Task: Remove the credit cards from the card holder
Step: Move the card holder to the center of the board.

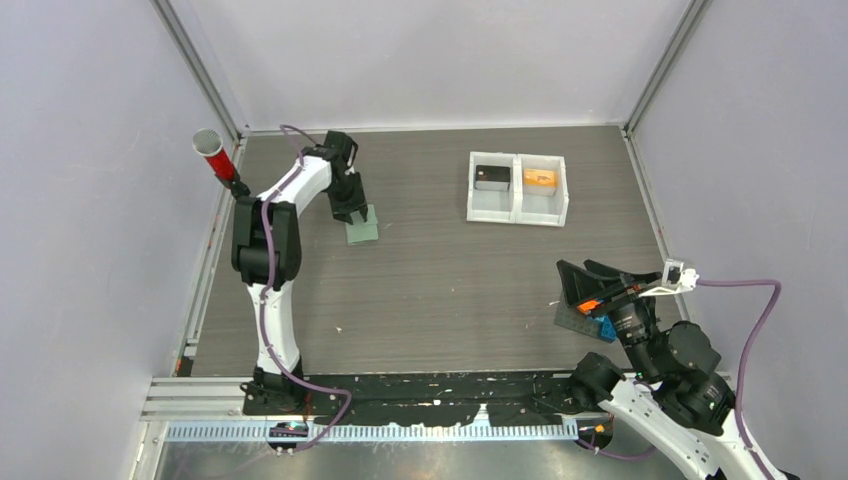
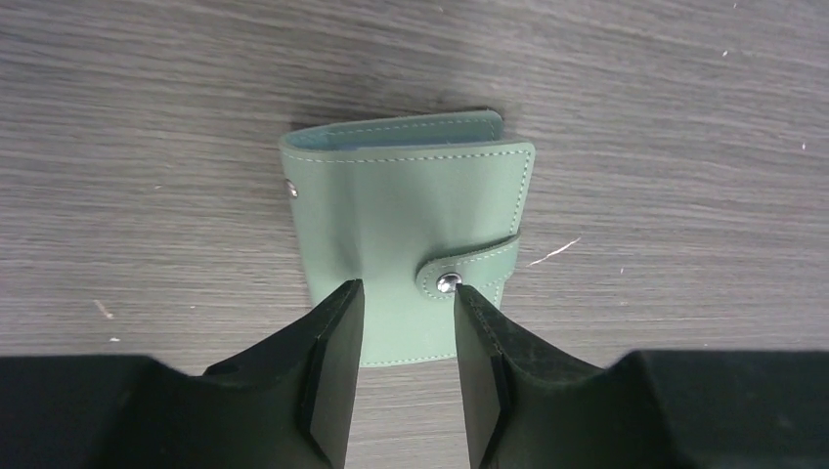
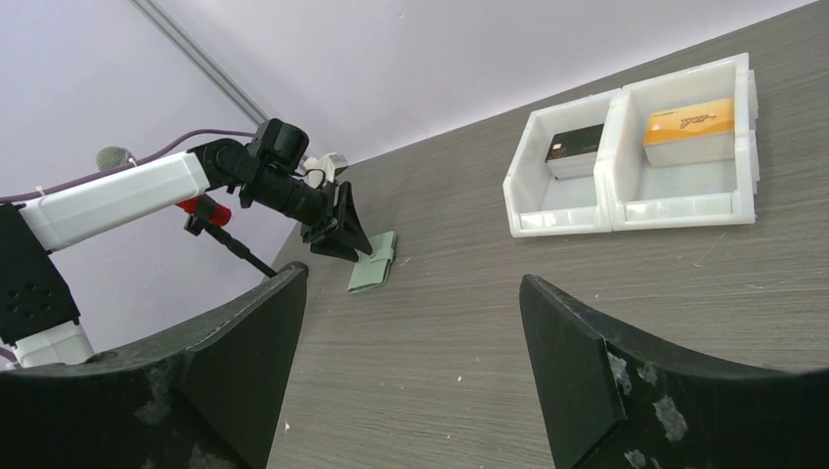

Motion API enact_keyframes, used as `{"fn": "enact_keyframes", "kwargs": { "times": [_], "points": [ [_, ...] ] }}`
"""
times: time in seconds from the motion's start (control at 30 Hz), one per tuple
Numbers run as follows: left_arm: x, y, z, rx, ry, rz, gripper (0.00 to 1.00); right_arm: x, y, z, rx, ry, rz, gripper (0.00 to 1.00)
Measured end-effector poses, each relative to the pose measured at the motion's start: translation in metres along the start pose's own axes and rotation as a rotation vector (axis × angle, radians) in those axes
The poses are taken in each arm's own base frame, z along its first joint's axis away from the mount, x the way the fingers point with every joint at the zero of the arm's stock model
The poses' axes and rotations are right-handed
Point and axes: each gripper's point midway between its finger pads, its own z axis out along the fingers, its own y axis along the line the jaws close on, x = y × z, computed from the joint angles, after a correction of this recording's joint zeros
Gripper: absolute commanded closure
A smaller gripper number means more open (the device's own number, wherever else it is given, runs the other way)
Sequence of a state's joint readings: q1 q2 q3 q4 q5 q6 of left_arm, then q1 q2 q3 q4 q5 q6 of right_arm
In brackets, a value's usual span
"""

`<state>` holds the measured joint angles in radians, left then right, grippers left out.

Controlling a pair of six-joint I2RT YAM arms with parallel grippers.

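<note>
- Top view: the holder [image 1: 365, 232] lies flat on the desk [image 1: 450, 300], far left and well apart from the tray [image 1: 518, 215]. No cards are in sight; they are judged to be inside the shut holder.
- Top view: the left arm reaches forward with its elbow raised and forearm pitched down. The left claw [image 1: 354, 213] is over the holder. The right arm is folded low at the near right corner, with the right claw [image 1: 583, 292] well apart from the holder.
- Top view: the tray has a black item [image 1: 492, 177] in its left bin and an orange item [image 1: 540, 178] in its right.
- Left wrist view: the holder [image 2: 411, 215] is closed, with the snap tab [image 2: 474, 262] fastened across its right-hand edge. The left claw [image 2: 406, 303] stands at a middling gap and grips nothing. Its fingers [image 2: 332, 342] point down over the holder's near edge, one tip just beside the snap. Whether they touch the cover cannot be told.
- Left wrist view, step in hand (judged): unfastening the tab.
  - Catch the tab's free end, not the cover.
  - Pull it off the stud with a short lift.
  - Expect the light holder to slide or rise with the pull; the other arm is too far off to pin it.
- Right wrist view: the right claw [image 3: 411, 283] is wide and empty, aimed across the desk towards the tray [image 3: 611, 210] and the distant holder [image 3: 372, 264]. The left claw [image 3: 342, 230] angles steeply down onto the holder.
</note>
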<state>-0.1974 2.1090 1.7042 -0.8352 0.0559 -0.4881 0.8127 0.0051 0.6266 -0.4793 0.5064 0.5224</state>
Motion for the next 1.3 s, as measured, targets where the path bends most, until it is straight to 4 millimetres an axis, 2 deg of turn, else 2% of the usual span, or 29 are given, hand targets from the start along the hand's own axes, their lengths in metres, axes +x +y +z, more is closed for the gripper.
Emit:
{"fn": "enact_keyframes", "kwargs": {
  "times": [0.13, 0.47, 0.63, 0.73, 0.87, 1.0, 1.1, 1.23, 1.3],
  "points": [
    [0.017, -0.003, 0.008, 0.022, 0.044, 0.007, 0.61, 0.005, -0.001, 0.001, 0.0, 0.012, -0.004, 0.12],
    [0.059, -0.024, 0.002, 0.094, 0.076, 0.068, 0.64, 0.014, 0.0, 0.005, -0.011, 0.029, -0.001, 0.12],
    [0.096, -0.042, -0.004, 0.139, 0.073, 0.134, 0.64, 0.022, 0.004, 0.009, -0.017, 0.064, -0.012, 0.12],
    [0.128, -0.056, -0.01, 0.187, 0.075, 0.173, 0.64, 0.031, 0.003, 0.012, -0.009, 0.099, -0.026, 0.13],
    [0.17, -0.079, -0.018, 0.262, 0.091, 0.226, 0.64, 0.049, -0.001, 0.015, 0.018, 0.172, -0.045, 0.15],
    [0.214, -0.102, -0.028, 0.357, 0.108, 0.273, 0.64, 0.077, -0.011, 0.018, 0.046, 0.253, -0.063, 0.18],
    [0.245, -0.116, -0.035, 0.41, 0.135, 0.301, 0.62, 0.096, -0.019, 0.018, 0.078, 0.315, -0.078, 0.24],
    [0.275, -0.124, -0.046, 0.473, 0.165, 0.31, 0.58, 0.117, -0.027, 0.02, 0.125, 0.395, -0.086, 0.31],
    [0.278, -0.119, -0.052, 0.475, 0.156, 0.303, 0.54, 0.131, -0.03, 0.022, 0.15, 0.449, -0.098, 0.36]
  ]
}}
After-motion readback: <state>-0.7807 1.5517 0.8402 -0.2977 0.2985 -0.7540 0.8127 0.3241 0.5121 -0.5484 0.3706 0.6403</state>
